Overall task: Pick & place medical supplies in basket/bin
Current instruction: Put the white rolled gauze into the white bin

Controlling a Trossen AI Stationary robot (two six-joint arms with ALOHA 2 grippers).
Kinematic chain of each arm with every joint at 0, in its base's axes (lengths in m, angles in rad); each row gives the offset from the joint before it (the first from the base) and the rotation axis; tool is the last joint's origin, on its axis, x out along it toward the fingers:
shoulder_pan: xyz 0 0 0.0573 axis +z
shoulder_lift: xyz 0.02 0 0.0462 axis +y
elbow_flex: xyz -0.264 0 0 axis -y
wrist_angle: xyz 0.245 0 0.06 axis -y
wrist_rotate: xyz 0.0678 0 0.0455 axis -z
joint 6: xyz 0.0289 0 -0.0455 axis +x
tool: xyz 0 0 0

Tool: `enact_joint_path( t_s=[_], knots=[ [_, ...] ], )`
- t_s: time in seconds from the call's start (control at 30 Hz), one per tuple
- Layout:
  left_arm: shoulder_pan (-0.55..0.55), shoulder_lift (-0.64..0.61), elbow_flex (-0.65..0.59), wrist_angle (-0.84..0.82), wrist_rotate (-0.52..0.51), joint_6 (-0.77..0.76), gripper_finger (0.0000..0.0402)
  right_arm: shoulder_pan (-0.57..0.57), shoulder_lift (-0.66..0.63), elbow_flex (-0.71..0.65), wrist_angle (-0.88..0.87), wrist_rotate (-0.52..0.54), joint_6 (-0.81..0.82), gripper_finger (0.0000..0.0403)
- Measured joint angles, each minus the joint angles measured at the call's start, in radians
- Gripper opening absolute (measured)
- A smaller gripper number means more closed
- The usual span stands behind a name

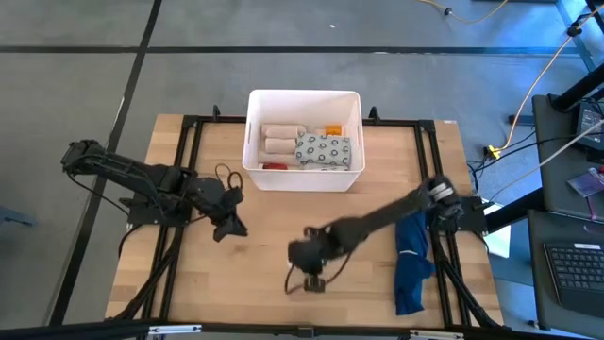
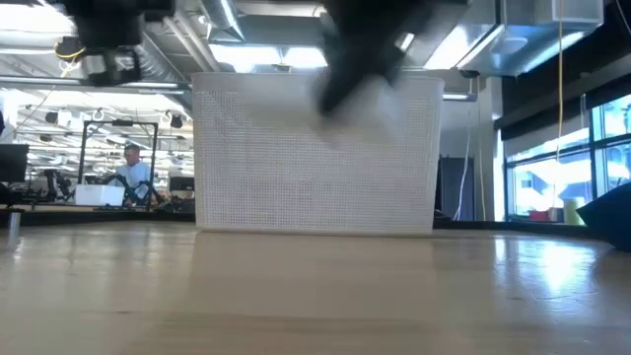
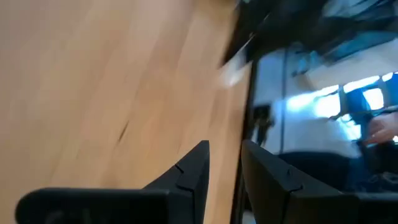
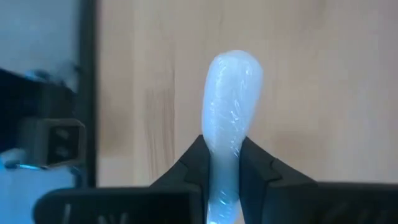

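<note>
The white bin point(image 1: 304, 179) stands at the table's far middle and fills the upper middle of the low view point(image 2: 315, 158). Inside it lie two beige rolls point(image 1: 279, 140), a grey ring-patterned packet point(image 1: 323, 149), a small orange bottle point(image 1: 332, 129) and a red bit point(image 1: 274, 165). My right gripper point(image 1: 311, 276) point(image 4: 222, 146) hangs over the near middle of the table, shut on a whitish, clear-wrapped roll point(image 4: 230, 93). My left gripper point(image 1: 229, 227) point(image 3: 225, 148) waits over the left half of the table, fingers a narrow gap apart with nothing between them. My right gripper pinches the clear-wrapped roll between its two fingers near one end point(image 4: 222, 134). The fingers lie along the roll, and its rounded free end point(image 4: 233, 62) sticks out past the fingertips. The low view shows only bare table below, so the roll is lifted clear.
A long dark-blue cloth point(image 1: 411, 260) lies at the table's right side, beside the right arm's base, and shows at the low view's right edge point(image 2: 606, 209). Black frame rails point(image 1: 184, 189) run along both sides. Bare wood lies between the right gripper and the bin.
</note>
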Motion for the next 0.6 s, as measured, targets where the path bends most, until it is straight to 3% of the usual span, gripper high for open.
enact_joint_path(
  t_s=[0.23,0.4,0.6],
  knots=[
    [-0.043,0.000,0.000,-0.249,-0.050,-0.085,0.0088,-0.158,-0.219,0.026,0.077,0.018,-0.177,0.0051],
    [-0.041,0.000,0.000,-0.275,-0.247,-0.085,0.0088,-0.280,-0.308,0.150,0.091,0.143,-0.328,0.0052],
    [-0.024,0.000,0.000,-0.240,-0.462,-0.095,0.0088,-0.464,-0.314,0.362,0.092,0.148,-0.577,0.0052]
  ],
)
